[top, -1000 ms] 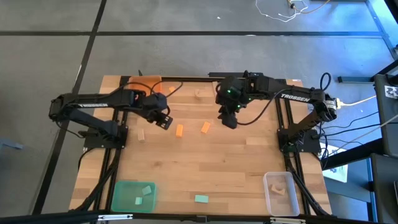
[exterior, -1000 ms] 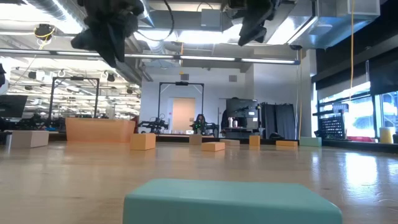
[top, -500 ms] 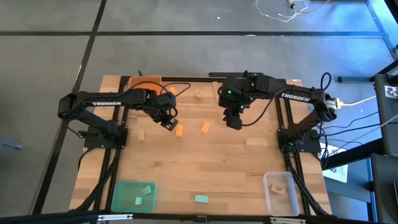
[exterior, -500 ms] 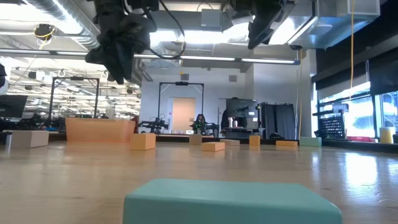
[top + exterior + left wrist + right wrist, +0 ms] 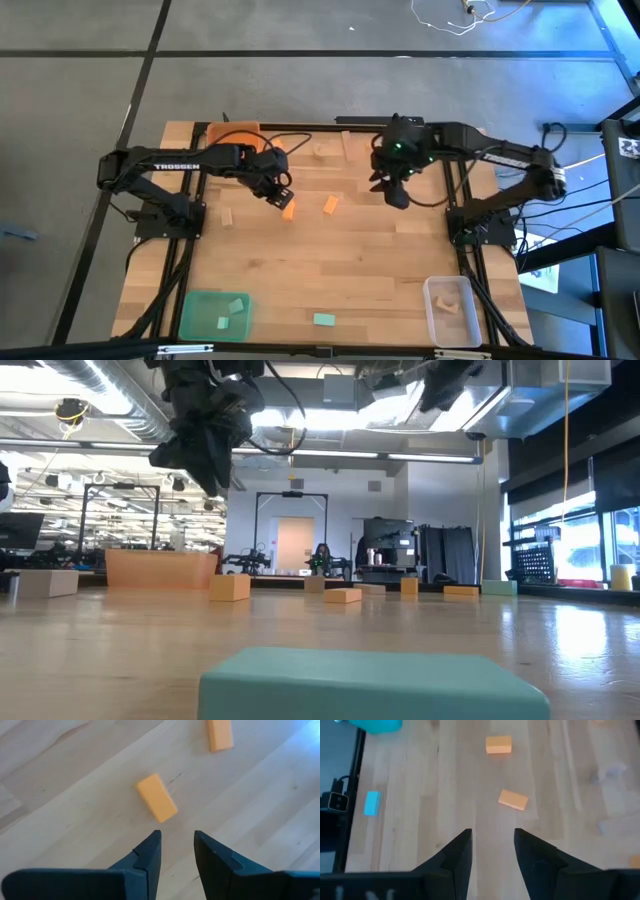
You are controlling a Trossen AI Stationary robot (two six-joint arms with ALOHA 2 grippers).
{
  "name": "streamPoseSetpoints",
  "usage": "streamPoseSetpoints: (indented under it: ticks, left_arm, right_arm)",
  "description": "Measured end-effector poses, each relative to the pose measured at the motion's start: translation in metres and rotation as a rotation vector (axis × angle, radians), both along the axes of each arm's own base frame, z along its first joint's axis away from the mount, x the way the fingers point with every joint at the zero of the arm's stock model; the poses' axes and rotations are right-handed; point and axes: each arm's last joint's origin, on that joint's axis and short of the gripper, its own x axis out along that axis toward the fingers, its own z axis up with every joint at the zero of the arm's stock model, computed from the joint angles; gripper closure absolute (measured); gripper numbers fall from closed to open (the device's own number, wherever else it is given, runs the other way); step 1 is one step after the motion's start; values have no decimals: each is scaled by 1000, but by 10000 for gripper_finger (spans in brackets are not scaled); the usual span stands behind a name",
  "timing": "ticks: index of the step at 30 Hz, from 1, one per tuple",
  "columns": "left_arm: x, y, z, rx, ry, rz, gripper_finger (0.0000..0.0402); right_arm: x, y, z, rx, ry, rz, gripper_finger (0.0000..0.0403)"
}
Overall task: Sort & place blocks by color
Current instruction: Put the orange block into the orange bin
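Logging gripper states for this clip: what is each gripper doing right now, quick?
Left gripper: open, empty, hovering just short of an orange block.
Right gripper: open, empty, raised above the table.

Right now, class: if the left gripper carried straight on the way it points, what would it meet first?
Probably the nearer orange block, lying on the table just ahead of the left gripper, whose fingers are empty and apart. Its height above the block is unclear.

The left tool (image 5: 282,198) hangs above the desk on an outstretched arm, its fingers (image 5: 148,854) parted and empty. The right tool (image 5: 397,197) hovers higher, fingers (image 5: 457,855) likewise apart, gripping nothing.
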Motion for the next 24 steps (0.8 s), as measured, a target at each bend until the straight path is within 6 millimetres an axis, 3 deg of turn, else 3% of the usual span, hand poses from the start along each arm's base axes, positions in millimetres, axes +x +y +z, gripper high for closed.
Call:
streamPoseSetpoints:
  ticks: [7,13,24]
  left_arm:
    - [3,1,2,-19,-42,51,295]
    - [9,-1,-1,-26,-60,61,295]
    - [9,-2,0,1,-52,120,296]
  right_arm:
    - [-18,3,-43,56,-127,-124,256]
    - [-22,0,-70,1,-94,-245,256]
    - [-18,-2,-69,-43,-139,-280,256]
